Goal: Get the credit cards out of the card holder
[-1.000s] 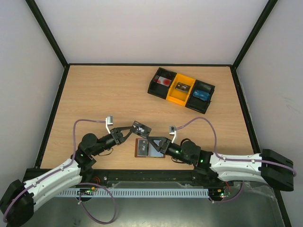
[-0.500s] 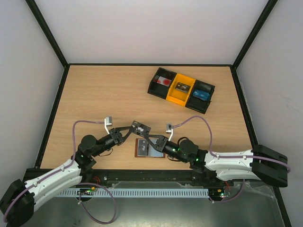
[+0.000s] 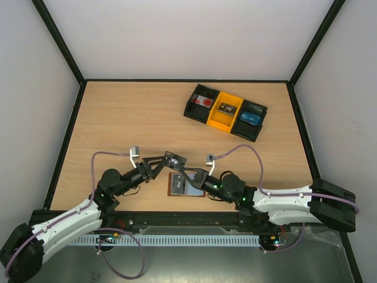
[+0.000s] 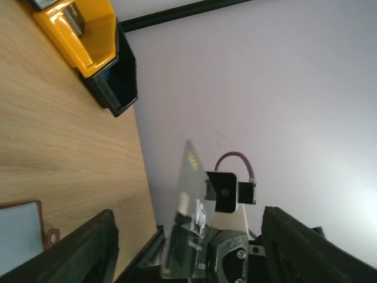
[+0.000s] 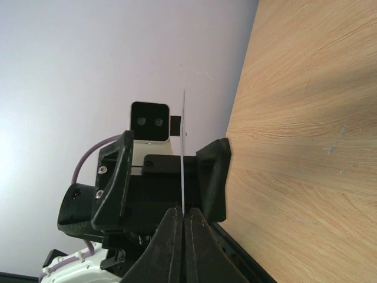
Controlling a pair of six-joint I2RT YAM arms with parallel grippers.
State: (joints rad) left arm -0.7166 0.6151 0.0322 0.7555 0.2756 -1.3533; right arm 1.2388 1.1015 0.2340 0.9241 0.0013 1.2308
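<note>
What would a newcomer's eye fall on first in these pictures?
Two arms meet at the near middle of the wooden table, a thin dark credit card raised between them: the right gripper is shut on it, the left gripper open around it. Right below lies the open brown leather-like card holder, and a black-and-yellow tray of bins sits at the far right.

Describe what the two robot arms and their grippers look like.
The left arm and right arm have white shells, black joints and small green lights. A mauve cable loops along each to a pale camera block at the wrist. The left gripper and right gripper are black, each with two tapering fingers.
</note>
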